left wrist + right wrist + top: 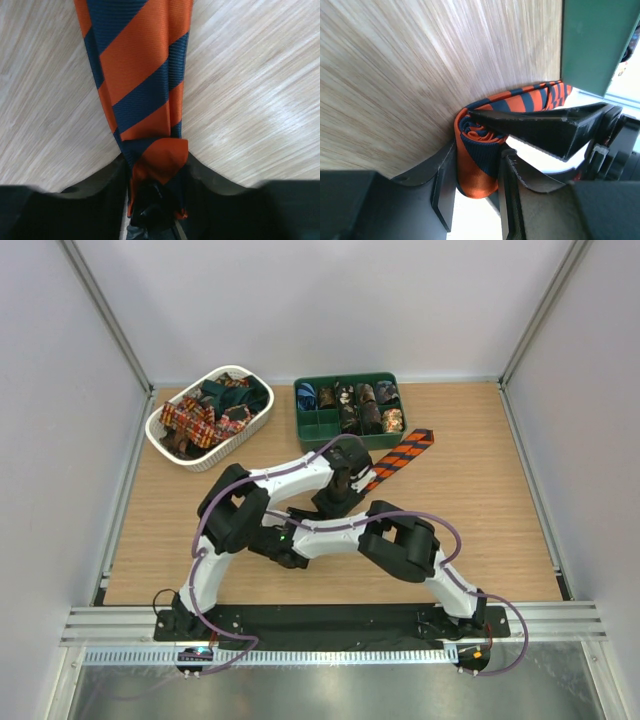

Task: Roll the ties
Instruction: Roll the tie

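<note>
Overhead: the striped tie (pixel 405 452) lies flat and slantwise on the counter (pixel 480 520), just in front of the green tray (pixel 345 381). Its far tip is near the tray's right corner. Its near end is hidden under the two arm heads, which meet there. Rolled ties (pixel 365 405) fill most of the tray's compartments, and loose ties (pixel 205 415) fill the white basket (pixel 255 422) at left.

Left wrist view: the left claw (pixel 156 171) is half open around the tie's folded-over near end. The flat length runs away from it across the counter.

Right wrist view, and only this one, shows the coil. The end is wound into a small roll standing on edge. The right claw (pixel 476 176) is clamped on it, one pad on each side. A left finger (pixel 545 131) lies against the top of the roll. A wall of the tray shows at upper right.
</note>
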`<state>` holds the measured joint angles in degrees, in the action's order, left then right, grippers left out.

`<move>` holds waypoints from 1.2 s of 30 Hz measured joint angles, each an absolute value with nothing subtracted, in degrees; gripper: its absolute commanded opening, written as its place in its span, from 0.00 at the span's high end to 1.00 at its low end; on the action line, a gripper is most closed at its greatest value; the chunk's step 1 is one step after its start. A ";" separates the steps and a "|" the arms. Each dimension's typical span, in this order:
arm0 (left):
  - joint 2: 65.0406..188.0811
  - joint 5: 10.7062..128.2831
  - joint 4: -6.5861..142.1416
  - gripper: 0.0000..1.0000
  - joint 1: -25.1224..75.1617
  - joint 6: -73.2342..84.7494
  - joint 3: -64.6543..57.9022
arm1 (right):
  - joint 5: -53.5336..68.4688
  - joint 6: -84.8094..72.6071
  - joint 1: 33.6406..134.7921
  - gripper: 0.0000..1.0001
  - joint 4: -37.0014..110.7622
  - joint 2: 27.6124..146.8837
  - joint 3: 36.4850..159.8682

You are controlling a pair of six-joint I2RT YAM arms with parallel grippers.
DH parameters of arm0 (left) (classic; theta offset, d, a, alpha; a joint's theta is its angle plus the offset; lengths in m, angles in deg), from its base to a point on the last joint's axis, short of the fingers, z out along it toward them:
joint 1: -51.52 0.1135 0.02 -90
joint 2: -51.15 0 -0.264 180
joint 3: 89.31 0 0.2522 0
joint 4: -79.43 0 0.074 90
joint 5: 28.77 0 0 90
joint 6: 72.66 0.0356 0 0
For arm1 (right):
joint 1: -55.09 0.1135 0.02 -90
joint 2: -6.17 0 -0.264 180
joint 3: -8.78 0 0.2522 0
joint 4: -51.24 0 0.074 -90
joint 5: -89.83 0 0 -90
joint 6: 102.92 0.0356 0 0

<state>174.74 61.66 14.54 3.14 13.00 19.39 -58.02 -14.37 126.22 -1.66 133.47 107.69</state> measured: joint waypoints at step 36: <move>159.77 50.40 28.31 0.18 4.84 11.95 21.34 | -42.28 -15.02 126.97 0.89 3.59 122.98 99.25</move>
<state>159.77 50.40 28.31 4.84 11.95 21.34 -42.28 -15.02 126.97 3.59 122.98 99.25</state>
